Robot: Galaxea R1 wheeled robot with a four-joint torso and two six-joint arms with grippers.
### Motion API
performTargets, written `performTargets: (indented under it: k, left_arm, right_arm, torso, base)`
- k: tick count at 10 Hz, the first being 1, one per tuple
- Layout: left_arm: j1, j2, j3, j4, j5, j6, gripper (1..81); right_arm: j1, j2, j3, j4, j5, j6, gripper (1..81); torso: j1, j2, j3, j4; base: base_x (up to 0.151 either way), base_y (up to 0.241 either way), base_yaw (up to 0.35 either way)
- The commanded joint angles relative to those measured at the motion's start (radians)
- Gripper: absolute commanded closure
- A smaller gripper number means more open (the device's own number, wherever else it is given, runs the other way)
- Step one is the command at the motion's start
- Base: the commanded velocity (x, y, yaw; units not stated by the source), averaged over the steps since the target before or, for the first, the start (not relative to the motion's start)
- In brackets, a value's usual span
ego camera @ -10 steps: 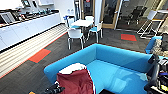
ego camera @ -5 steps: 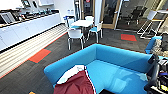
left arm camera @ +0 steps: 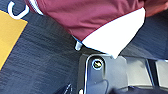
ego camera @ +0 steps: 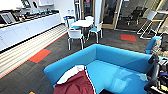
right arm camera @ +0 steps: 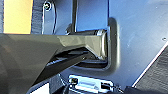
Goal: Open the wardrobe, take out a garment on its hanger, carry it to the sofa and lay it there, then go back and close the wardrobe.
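white table (ego camera: pixel 82 23) with white chairs (ego camera: pixel 75 35) | long white counter (ego camera: pixel 27 27) | orange carpet tile (ego camera: pixel 39 55)

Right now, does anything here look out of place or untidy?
Yes. The maroon jacket lies crumpled over the front edge of the blue sofa, not spread flat. In the left wrist view its white hanger hook hangs above the carpet.

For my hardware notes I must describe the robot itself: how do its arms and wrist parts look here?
The right arm is black, with rounded jointed segments. In the left wrist view, a wide dark plate has rounded corners and a round fitting ringed in white. In the right wrist view, the jointed bar is dull grey metal.
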Motion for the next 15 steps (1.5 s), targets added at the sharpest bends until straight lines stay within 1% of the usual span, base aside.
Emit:
performTargets:
  k: [1, 3, 4, 7, 8, 9, 10, 11, 12, 13, 14, 15]
  left_arm:
    - [0.059, 0.052, 0.047, 0.169, 0.169, 0.012, 1.0]
    - [0.128, 0.089, 0.043, 0.168, 0.198, 0.004, 1.0]
    - [0.149, 0.092, 0.022, 0.157, 0.25, -0.003, 1.0]
    - [0.166, 0.109, -0.115, 0.122, 0.528, -0.005, 1.0]
    - [0.174, 0.122, -0.144, 0.111, 0.53, -0.003, 1.0]
    - [0.177, 0.132, -0.163, 0.105, 0.517, 0.001, 1.0]
    - [0.178, 0.137, -0.186, 0.105, 0.456, 0.001, 1.0]
    - [0.181, 0.143, -0.199, 0.113, 0.421, -0.008, 1.0]
    - [0.188, 0.143, -0.21, 0.101, 0.421, -0.006, 1.0]
    - [0.183, 0.147, -0.213, 0.12, 0.419, -0.008, 1.0]
    - [0.175, 0.155, -0.232, 0.142, 0.415, -0.033, 1.0]
    - [0.18, 0.175, -0.264, 0.213, 0.394, -0.11, 1.0]
  right_arm:
    - [0.0, 0.013, 0.011, -0.018, -0.045, -0.003, 1.0]
    - [-0.002, 0.011, 0.009, -0.016, -0.043, -0.016, 1.0]
    - [-0.002, 0.012, 0.009, -0.018, -0.043, -0.019, 1.0]
    - [0.004, 0.015, 0.009, -0.03, -0.045, -0.022, 1.0]
    - [0.006, 0.015, 0.009, -0.031, -0.045, -0.023, 1.0]
    - [0.006, 0.015, 0.009, -0.031, -0.045, -0.023, 1.0]
    - [0.006, 0.015, 0.009, -0.033, -0.045, -0.023, 1.0]
    - [0.006, 0.015, 0.009, -0.033, -0.045, -0.023, 1.0]
    - [0.007, 0.015, 0.009, -0.035, -0.045, -0.023, 1.0]
    - [0.008, 0.018, 0.011, -0.035, -0.045, -0.023, 1.0]
    - [0.009, 0.018, 0.009, -0.038, -0.045, -0.023, 1.0]
    - [0.009, 0.018, 0.009, -0.038, -0.045, -0.025, 1.0]
  torso:
    - [0.0, 0.0, 0.0, 0.0]
    - [0.0, 0.0, 0.0, 0.0]
    - [0.0, 0.0, 0.0, 0.0]
    - [-0.002, -0.001, 0.002, 0.0]
    - [-0.002, -0.001, 0.002, 0.0]
    - [-0.002, -0.001, 0.002, 0.0]
    - [-0.002, -0.001, 0.002, 0.0]
    - [-0.002, -0.001, 0.002, 0.0]
    - [-0.002, -0.001, 0.002, 0.0]
    - [-0.002, -0.001, 0.002, 0.0]
    - [-0.002, -0.001, 0.002, 0.0]
    - [-0.002, -0.001, 0.002, 0.0]
  base:
    - [0.0, 0.0, 0.0]
    - [0.0, 0.0, 0.0]
    - [0.0, 0.0, 0.0]
    - [0.0, 0.0, 0.0]
    - [0.0, 0.0, 0.0]
    - [0.0, 0.0, 0.0]
    - [0.0, 0.0, 0.0]
    - [0.0, 0.0, 0.0]
    - [0.0, 0.0, 0.0]
    - [0.0, 0.0, 0.0]
    - [0.0, 0.0, 0.0]
    - [0.0, 0.0, 0.0]
